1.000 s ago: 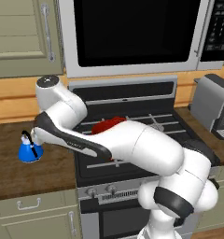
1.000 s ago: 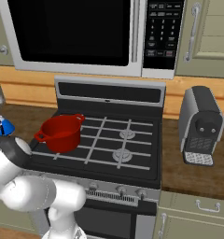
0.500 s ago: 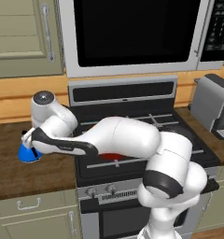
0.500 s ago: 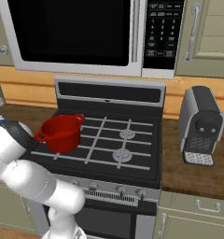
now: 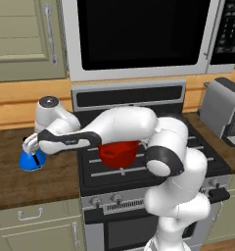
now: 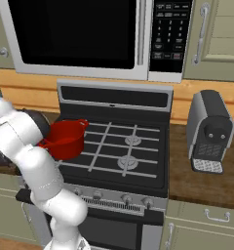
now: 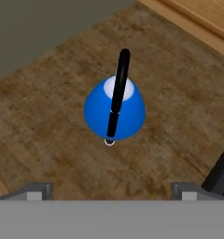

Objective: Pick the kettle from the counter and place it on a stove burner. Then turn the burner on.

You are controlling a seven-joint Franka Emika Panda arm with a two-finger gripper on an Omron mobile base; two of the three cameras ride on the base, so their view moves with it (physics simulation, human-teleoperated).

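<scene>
two dark finger tips sit at the bottom corners of the hand view, spread as wide as they go, with nothing between them; the gripper (image 7: 112, 189) points down just short of the kettle (image 7: 115, 109), which stands upright on the counter (image 7: 48, 135) to the left of the stove and has not been lifted. in the left base view the hand is right by the kettle (image 5: 31, 159), close to it, but whether it touches the handle cannot be told.

to do the grasp well, i judge the black arched handle (image 7: 117, 92) is the thing to take. from above it reads as a thin bar running nearly up and down the hand view, while the tips stand to its left and right, so the jaws are already turned to straddle it crosswise. the handle sits well above the line between the tips, so a shift toward it and then a straight descent should bring the tips to either side before closing. closing too low risks striking the blue cone and tipping the kettle.

the hand view gives the handle's direction, which the base views do not. the left base view shows the kettle near the counter's (image 5: 41, 181) stove side. the right base view shows the free silver stove burner (image 6: 127, 161) and the red pot (image 6: 65, 140) on the stove's left side.
</scene>
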